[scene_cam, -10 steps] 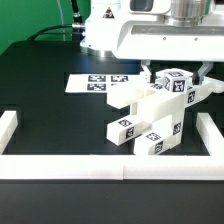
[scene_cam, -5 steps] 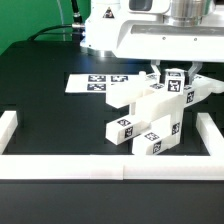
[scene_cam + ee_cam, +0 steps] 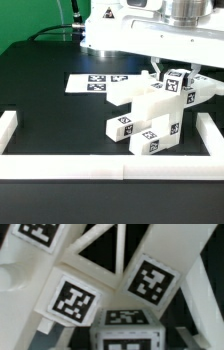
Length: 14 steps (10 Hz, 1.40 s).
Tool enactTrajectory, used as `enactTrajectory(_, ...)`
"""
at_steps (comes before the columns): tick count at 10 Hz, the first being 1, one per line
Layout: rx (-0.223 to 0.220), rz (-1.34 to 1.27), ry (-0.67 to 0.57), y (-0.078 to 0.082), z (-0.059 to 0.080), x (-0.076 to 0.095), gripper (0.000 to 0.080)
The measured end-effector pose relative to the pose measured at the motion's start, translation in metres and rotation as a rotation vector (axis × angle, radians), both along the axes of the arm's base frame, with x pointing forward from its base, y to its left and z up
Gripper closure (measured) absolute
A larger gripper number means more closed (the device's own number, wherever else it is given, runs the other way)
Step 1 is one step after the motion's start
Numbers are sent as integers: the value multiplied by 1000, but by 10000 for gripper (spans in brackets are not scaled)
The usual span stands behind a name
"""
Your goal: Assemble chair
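Jaws, wide a second ago, now pinched narrow on tagged top block of part-built chair [image 3: 150, 112], right of centre on black worktop [image 3: 50, 120]. Chair barely shifted. Grip looks made; lift or reseating likely next.

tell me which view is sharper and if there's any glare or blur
exterior view: sharp, evenly lit, chair tags readable, though its white faces nearly blow out against the black table; wrist view: very close to the chair, tags soft and slightly blurred, edges smeared, no hard glare
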<state>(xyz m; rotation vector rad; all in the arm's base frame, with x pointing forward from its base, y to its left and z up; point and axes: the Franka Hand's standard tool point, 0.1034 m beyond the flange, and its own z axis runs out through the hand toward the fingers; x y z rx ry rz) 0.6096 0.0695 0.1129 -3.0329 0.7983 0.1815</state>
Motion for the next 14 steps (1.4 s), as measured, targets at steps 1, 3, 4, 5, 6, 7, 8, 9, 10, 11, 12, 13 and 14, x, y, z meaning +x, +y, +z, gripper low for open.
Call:
enactTrajectory(1,-4,-32,1,0,0,0,514)
enactTrajectory(3,-16,-191,5,2,0,0,514)
enactTrajectory(4,-19,-246,7,3,0,0,514)
enactTrajectory(5,-24,-315,10,4,0,0,512)
enactTrajectory(6,-31,-384,12,5,1,0,512)
enactTrajectory(7,-36,-436,14,6,1,0,512)
enactTrajectory(8,-41,-480,15,6,1,0,512)
enactTrajectory(9,-47,-571,20,8,1,0,512)
enactTrajectory(10,-48,-641,24,9,1,0,512)
enactTrajectory(11,-54,-715,27,11,1,0,512)
enactTrajectory(12,-60,-790,29,12,1,0,512)
enactTrajectory(13,-71,-902,28,15,1,1,512)
enactTrajectory(14,-76,-967,32,16,1,1,512)
